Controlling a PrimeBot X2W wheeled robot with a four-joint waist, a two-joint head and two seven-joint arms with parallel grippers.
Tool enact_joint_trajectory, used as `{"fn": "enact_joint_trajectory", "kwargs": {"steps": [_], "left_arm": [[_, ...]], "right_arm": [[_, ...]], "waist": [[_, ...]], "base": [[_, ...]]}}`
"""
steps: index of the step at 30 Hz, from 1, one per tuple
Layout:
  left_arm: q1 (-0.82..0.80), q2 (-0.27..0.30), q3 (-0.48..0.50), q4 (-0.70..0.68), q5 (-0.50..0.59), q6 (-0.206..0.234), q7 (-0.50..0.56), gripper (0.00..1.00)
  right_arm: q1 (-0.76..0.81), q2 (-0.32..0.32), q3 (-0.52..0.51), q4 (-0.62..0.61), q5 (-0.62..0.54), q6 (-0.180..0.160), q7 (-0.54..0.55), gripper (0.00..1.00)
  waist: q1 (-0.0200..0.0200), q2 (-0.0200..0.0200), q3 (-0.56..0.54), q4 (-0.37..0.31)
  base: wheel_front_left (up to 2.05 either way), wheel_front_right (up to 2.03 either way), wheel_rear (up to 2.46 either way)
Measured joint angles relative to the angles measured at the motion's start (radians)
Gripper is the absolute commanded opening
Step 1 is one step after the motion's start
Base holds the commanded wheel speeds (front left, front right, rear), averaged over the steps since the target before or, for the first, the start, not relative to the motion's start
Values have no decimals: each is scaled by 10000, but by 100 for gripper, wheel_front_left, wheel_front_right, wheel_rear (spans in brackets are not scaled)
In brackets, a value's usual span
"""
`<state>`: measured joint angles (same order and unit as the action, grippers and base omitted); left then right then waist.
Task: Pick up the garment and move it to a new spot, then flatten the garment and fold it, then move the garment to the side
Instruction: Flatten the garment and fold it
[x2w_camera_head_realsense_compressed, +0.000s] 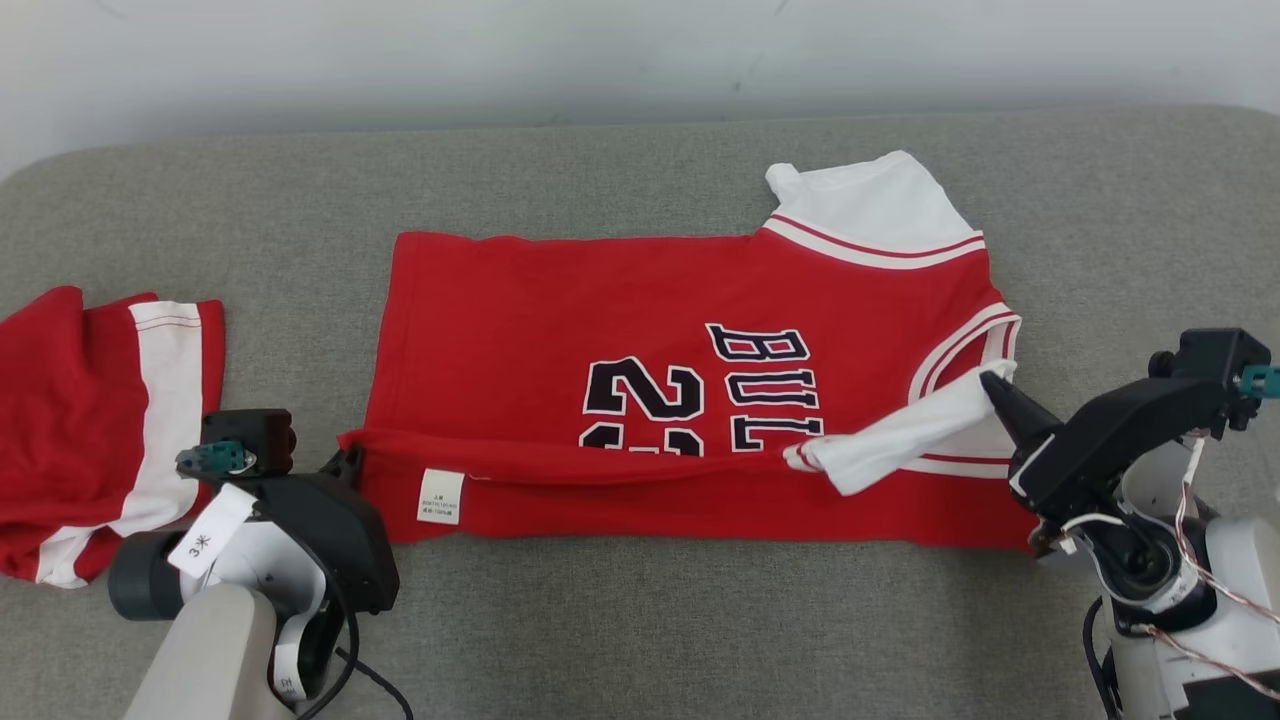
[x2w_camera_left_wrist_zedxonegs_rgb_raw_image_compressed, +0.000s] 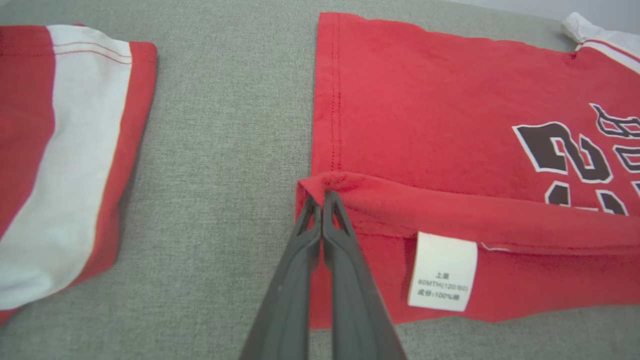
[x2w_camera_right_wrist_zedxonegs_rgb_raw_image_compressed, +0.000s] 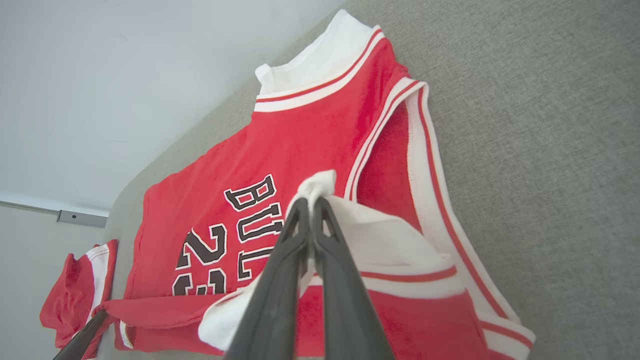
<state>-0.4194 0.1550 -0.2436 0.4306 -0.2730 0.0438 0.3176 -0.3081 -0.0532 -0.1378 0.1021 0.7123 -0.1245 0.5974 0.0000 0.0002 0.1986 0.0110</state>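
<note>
The garment (x2w_camera_head_realsense_compressed: 600, 320) is a red basketball jersey with white sleeves, black lettering and a number, spread across the grey couch. Its near long edge is lifted and folded back over the body. My left gripper (x2w_camera_left_wrist_zedxonegs_rgb_raw_image_compressed: 322, 197) is shut on the garment's hem corner (x2w_camera_head_realsense_compressed: 352, 445), beside a white care label (x2w_camera_left_wrist_zedxonegs_rgb_raw_image_compressed: 442, 270). My right gripper (x2w_camera_right_wrist_zedxonegs_rgb_raw_image_compressed: 309, 202) is shut on the white sleeve (x2w_camera_head_realsense_compressed: 920, 425), pulled up and inward over the chest print. In the right wrist view the garment (x2w_camera_right_wrist_zedxonegs_rgb_raw_image_compressed: 310, 145) lies slanted, and my left gripper's dark fingers (x2w_camera_right_wrist_zedxonegs_rgb_raw_image_compressed: 80, 340) show at the lower left.
A second red and white piece of clothing (x2w_camera_head_realsense_compressed: 90, 420) lies crumpled at the left end of the couch (x2w_camera_head_realsense_compressed: 640, 620), also in the left wrist view (x2w_camera_left_wrist_zedxonegs_rgb_raw_image_compressed: 65, 150). A pale wall (x2w_camera_head_realsense_compressed: 640, 50) rises behind. Bare grey cushion lies in front of the jersey and to its right.
</note>
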Motion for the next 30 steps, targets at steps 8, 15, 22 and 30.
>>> {"fn": "enact_joint_trajectory", "kwargs": {"steps": [8,15,22,30], "left_arm": [[-192,-84,-2,359,13,0,-203,0],[-409,-174,-117,560,88,-94,-675,100],[-397,-88,52,713,90,-77,-1388,100],[417,-31,38,779,102,-77,-2025,100]], "right_arm": [[-769,4,153,838,-15,-2,-462,0],[-771,10,301,1358,-121,-2,-892,100],[-776,10,167,1490,-88,-2,-1526,100],[-333,13,102,1285,-67,48,-2059,100]], "waist": [[0,0,19,135],[0,-1,-40,204],[0,-1,-322,191],[0,-2,-748,113]], "base": [[0,0,0],[0,0,0],[0,0,0],[0,0,0]]}}
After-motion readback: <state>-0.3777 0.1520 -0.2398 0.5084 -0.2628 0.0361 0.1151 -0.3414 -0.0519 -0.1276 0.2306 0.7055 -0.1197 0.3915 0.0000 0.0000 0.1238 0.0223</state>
